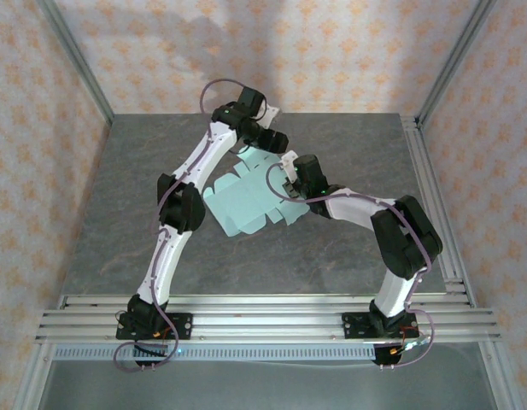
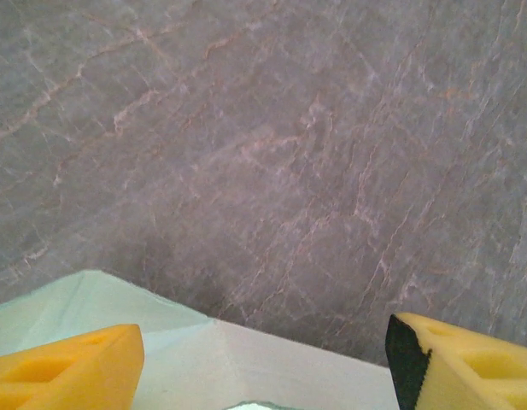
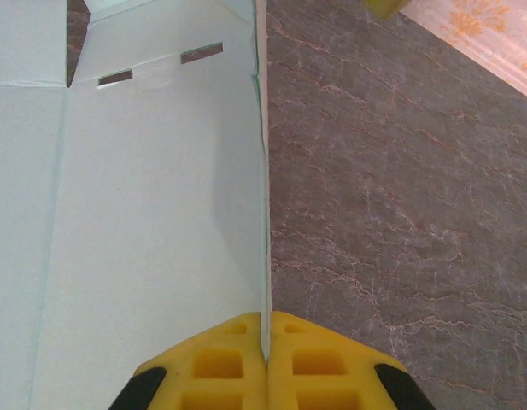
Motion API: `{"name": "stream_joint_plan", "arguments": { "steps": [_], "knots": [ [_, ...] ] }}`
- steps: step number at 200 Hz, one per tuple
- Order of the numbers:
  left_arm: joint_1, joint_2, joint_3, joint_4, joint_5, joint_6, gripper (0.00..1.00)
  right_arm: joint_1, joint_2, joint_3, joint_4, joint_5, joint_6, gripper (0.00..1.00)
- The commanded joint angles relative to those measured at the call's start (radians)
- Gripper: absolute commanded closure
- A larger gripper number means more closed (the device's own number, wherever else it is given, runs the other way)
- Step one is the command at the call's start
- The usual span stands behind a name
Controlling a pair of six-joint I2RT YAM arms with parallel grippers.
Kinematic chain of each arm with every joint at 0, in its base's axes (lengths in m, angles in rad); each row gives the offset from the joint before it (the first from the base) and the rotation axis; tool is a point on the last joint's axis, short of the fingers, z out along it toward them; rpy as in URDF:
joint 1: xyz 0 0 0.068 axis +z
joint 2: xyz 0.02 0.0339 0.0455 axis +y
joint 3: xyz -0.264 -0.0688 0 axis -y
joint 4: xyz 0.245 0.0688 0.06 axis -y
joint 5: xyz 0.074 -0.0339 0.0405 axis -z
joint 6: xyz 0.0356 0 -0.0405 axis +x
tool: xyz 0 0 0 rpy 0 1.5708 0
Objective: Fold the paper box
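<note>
**Paper box: right arm's got an edge, left arm open over the far side**

The grey marble table is carrying just the one job: the paper box. It's lying as a flat mint-green cut-out in the middle, spread between the two arms. Nothing is folded up into walls as far as the top view shows, so it isn't acting as a container and nothing is sitting in it.

Both arms are reaching in over the sheet, the left one stretching across to its far side and the right one coming in from the right.

The right gripper is clamping fully closed on the sheet's right-hand edge. That edge is running straight away from the jaws, with the card lying off to their left and bare table to their right.

The left gripper is standing wide open and holding nothing. A pale flap is showing just below the gap between its fingers. Whether they're touching it, can't tell.

My guess is the next fold is hinging on that pinched edge, so the right arm is the one in position.

Smallest bit: two little slots are sitting near the far end of the panel.
</note>
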Motion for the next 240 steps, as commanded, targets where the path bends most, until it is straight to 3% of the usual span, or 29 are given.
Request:
{"name": "stream_joint_plan", "arguments": {
  "steps": [1, 92, 156, 216, 240],
  "knots": [
    [0.005, -0.022, 0.04, -0.078, 0.025, 0.022, 0.24, 0.007, 0.015, 0.038, -0.003, 0.015, -0.014, 1.0],
    [0.011, -0.022, 0.03, -0.075, 0.095, -0.215, 0.41, 0.009, 0.04, 0.082, -0.019, 0.019, -0.03, 1.0],
    [0.01, -0.063, -0.086, 0.035, 0.099, -0.421, 0.51, 0.014, 0.049, 0.097, -0.024, 0.031, -0.042, 1.0],
    [0.003, -0.084, -0.153, 0.088, 0.108, -0.476, 0.62, 0.014, 0.059, 0.104, -0.025, 0.04, -0.046, 1.0],
    [0.002, -0.086, -0.156, 0.089, 0.11, -0.476, 0.7, 0.017, 0.058, 0.103, -0.025, 0.043, -0.046, 1.0]
  ]
}}
